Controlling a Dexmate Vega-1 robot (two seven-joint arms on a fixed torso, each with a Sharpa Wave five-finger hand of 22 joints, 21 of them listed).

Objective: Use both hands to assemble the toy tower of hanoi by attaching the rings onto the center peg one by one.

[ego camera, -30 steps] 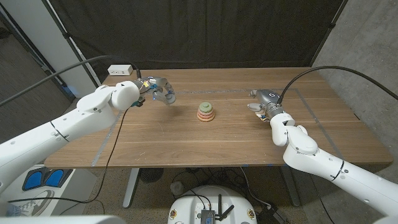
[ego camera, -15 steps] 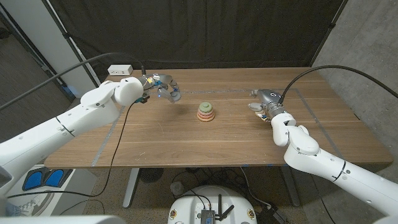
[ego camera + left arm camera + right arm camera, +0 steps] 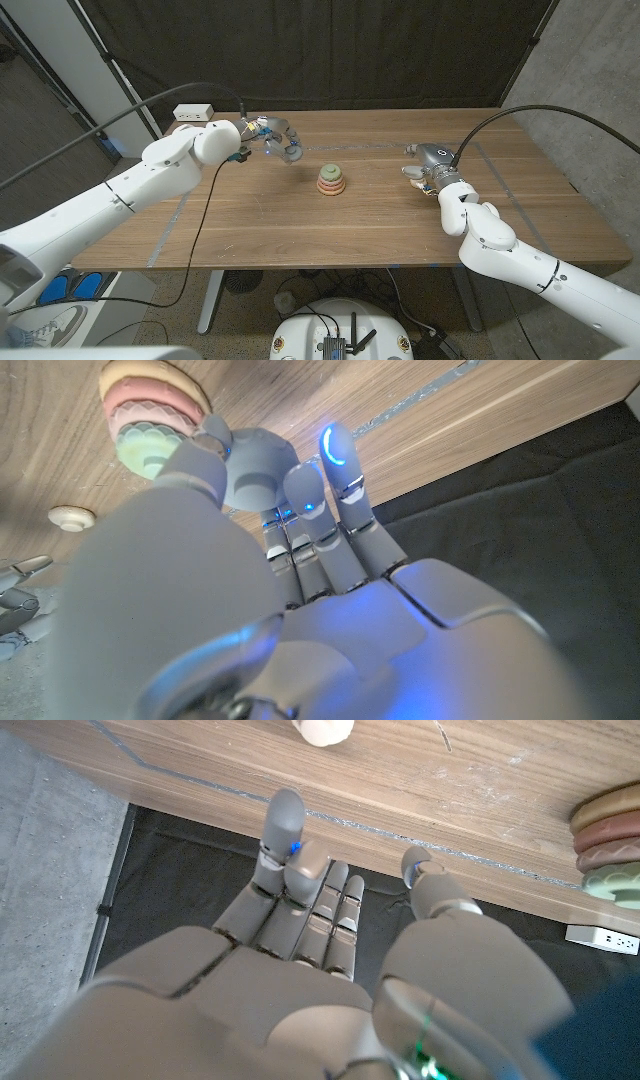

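The toy tower stands near the middle of the wooden table, with several rings already stacked on its peg: pale orange at the bottom, pink above it, green on top. In the left wrist view the same stack sits just beyond the left hand, whose thumb and a finger pinch a grey-blue ring, the other fingers reaching straight past it. In the head view that left hand hangs above the table, to the left of the tower and a little behind it. The right hand waits well to the right of the tower; in its own wrist view its fingers are curled inward with nothing between them, and a small cream cap piece lies on the wood just beyond them. The ring looks light, rigid and smooth (likely wood or hard plastic), so it may slip or tip in a loose pinch; holding it by the outer rim keeps the centre hole free for the peg, and it will need to be level to slide down without jamming
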